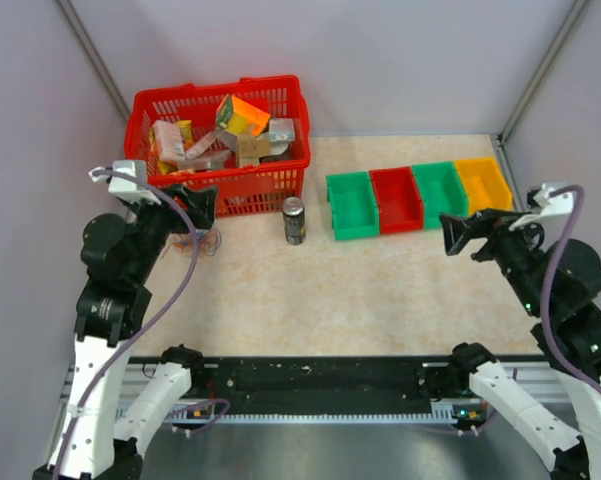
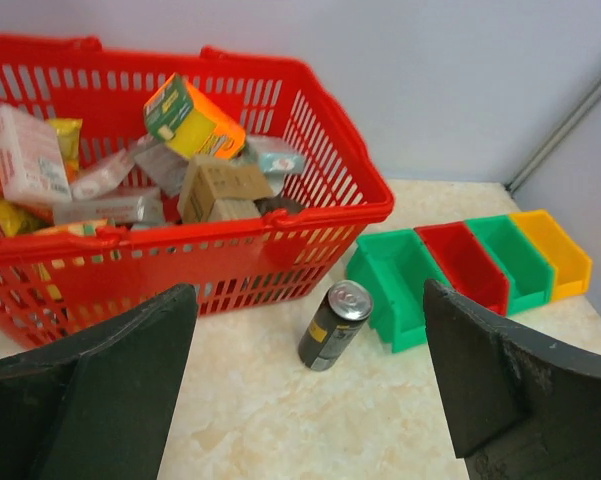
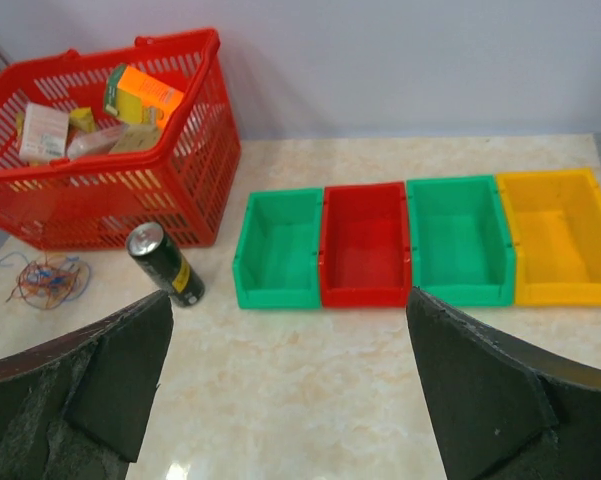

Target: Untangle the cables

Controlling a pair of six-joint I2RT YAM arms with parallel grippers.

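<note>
Both the left claw (image 2: 310,400) and the right claw (image 3: 285,400) hang spread wide, holding nothing. The cables (image 3: 45,280) lie in a small, loose orange-red and blue tangle on the desk (image 1: 360,300). They sit just in front of the red basket (image 1: 260,180), close by the left claw and left of the dark can (image 1: 294,220). The right claw faces the row of four bins (image 3: 410,250).

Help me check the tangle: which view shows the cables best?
Right wrist: the cables lie unobstructed, left of the can. The top view shows them small, beside the left arm; the left wrist view shows none.
</note>
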